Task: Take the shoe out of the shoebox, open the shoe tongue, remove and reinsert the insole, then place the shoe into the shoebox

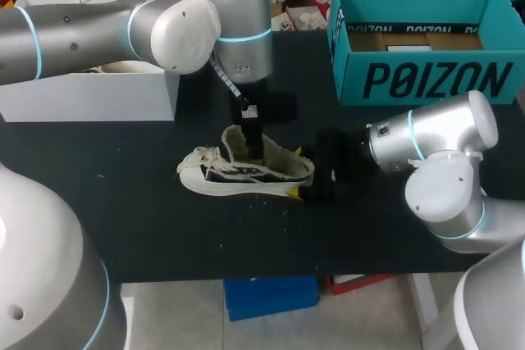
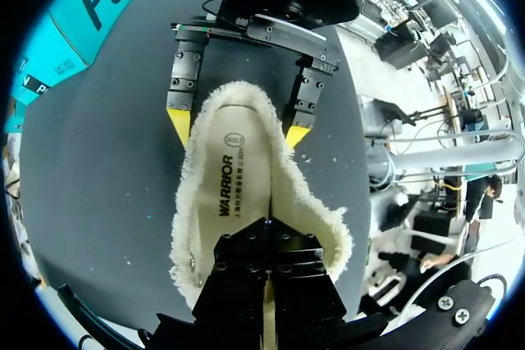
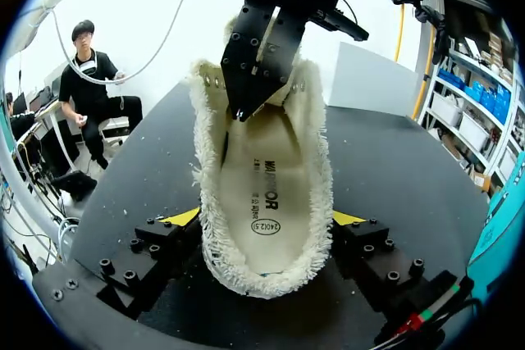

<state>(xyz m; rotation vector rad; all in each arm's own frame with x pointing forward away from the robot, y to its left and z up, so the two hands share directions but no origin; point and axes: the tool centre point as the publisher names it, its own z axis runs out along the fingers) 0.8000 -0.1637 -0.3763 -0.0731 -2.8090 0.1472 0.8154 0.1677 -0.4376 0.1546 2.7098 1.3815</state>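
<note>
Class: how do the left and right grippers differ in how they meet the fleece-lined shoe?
The right gripper clasps the cream fleece-lined shoe at its heel, from both sides; the left gripper sits inside its opening. The right lies low and slants down; the left points down from above. Both meet one shoe.

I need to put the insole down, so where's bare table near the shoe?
Bare: the strip between the shoe and the near table edge, and the patch left of its toe, before the white box. Crowded: the heel, in the right gripper.
</note>
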